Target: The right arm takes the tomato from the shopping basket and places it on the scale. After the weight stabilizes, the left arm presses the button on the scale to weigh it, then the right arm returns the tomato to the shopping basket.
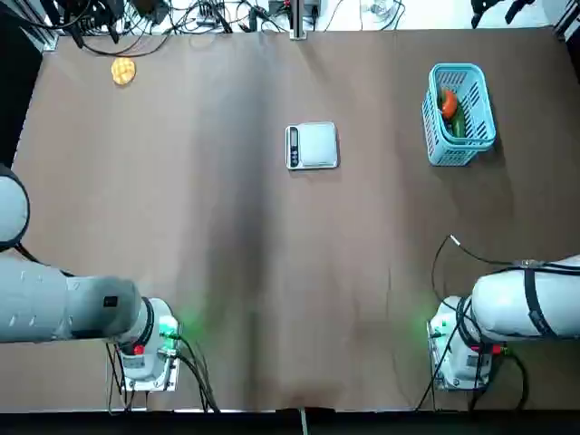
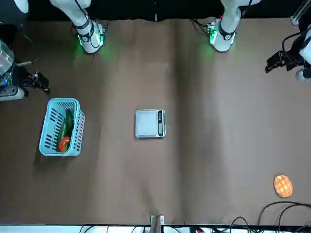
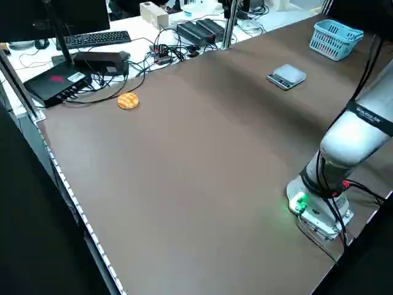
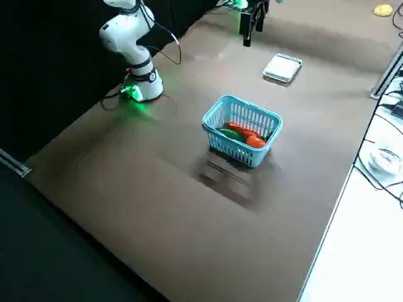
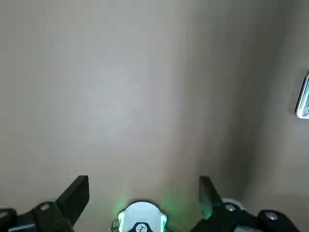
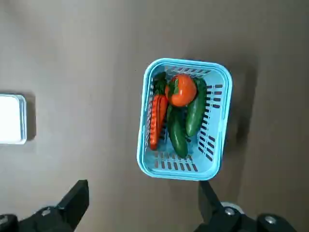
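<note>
The right gripper (image 6: 142, 205) hangs high above the shopping basket (image 6: 219, 140), its two dark fingers spread wide with nothing between them; the left gripper (image 5: 144, 198) is likewise spread wide and empty, over bare table well off to the scale's side. Both arms are drawn back, the right arm (image 1: 530, 308) and the left arm (image 1: 54, 304) each folded over a round white base lit green at the near edge of the table (image 1: 227, 272). The tomato (image 6: 181, 90) lies inside the basket at one end, round and glossy orange-red with a green stem top, resting against a ribbed orange carrot (image 6: 155, 121) and two smooth dark green elongated vegetables (image 6: 186, 121). The basket is a single light-blue plastic rectangle with lattice sides, standing well apart from the scale (image 1: 313, 146). The scale is one flat square with a silver-grey platform and a dark strip along one edge, its platform bare. Farther from the basket than the scale, near the table's far corner, sits one yellow-orange round item (image 1: 123, 71) with a waffle pattern. The table is covered by a matte brown sheet. Beyond its far edge lie tangled black cables (image 3: 159, 52), a keyboard (image 3: 98, 39) and dark boxes (image 3: 199, 29) on a white bench.
</note>
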Robot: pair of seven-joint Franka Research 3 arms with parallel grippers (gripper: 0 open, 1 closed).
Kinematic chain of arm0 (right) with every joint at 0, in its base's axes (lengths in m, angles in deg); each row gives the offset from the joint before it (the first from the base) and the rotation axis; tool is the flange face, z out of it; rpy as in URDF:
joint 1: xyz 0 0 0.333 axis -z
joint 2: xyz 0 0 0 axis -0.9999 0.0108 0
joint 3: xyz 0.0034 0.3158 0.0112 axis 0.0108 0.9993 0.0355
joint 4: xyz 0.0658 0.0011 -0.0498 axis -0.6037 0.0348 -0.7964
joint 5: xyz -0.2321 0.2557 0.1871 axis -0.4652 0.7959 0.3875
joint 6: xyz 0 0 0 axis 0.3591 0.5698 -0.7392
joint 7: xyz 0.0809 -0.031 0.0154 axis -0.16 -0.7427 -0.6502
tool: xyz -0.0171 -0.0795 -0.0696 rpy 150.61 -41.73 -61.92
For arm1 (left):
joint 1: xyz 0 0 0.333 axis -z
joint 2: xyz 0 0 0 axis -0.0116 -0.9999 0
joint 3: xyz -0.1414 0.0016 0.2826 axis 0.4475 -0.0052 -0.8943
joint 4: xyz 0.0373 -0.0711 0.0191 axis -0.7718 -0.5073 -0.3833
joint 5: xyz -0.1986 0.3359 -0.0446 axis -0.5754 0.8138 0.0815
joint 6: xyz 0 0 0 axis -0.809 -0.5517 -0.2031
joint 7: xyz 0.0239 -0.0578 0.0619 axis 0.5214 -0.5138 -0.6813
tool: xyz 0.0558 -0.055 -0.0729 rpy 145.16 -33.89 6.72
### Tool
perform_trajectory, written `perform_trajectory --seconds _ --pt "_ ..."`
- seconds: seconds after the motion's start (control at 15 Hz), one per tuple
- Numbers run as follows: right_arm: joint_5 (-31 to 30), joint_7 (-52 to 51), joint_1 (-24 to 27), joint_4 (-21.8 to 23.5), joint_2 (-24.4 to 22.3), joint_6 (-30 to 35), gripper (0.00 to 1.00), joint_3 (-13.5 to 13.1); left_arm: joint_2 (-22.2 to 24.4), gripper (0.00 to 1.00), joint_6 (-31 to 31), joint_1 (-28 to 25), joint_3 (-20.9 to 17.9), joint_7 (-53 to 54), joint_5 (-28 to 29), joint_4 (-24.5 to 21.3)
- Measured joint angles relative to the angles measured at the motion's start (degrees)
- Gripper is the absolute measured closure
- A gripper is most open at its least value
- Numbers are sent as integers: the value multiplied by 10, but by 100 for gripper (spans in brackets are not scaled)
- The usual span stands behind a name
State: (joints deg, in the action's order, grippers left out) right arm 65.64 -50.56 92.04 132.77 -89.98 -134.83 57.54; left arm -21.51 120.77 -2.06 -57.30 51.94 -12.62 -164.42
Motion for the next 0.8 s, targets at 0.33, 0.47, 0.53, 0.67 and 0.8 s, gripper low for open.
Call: perform_trajectory --seconds 0.33,0.47,0.53,0.67,0.8 --pt "0 0 1 0 0 0 0 -1 5 0 0 0 -2 -3 0 -11" --pt "0 0 2 0 0 0 0 -1 6 0 -4 0 -1 -3 0 -12" --pt "0 0 2 0 0 0 0 -1 6 0 -7 0 -1 -3 0 -13" --pt "0 0 2 0 0 0 0 -1 5 0 -8 0 -1 -3 0 -15" --pt "-1 0 2 0 1 0 0 -1 2 0 -8 0 -2 -3 0 -15"
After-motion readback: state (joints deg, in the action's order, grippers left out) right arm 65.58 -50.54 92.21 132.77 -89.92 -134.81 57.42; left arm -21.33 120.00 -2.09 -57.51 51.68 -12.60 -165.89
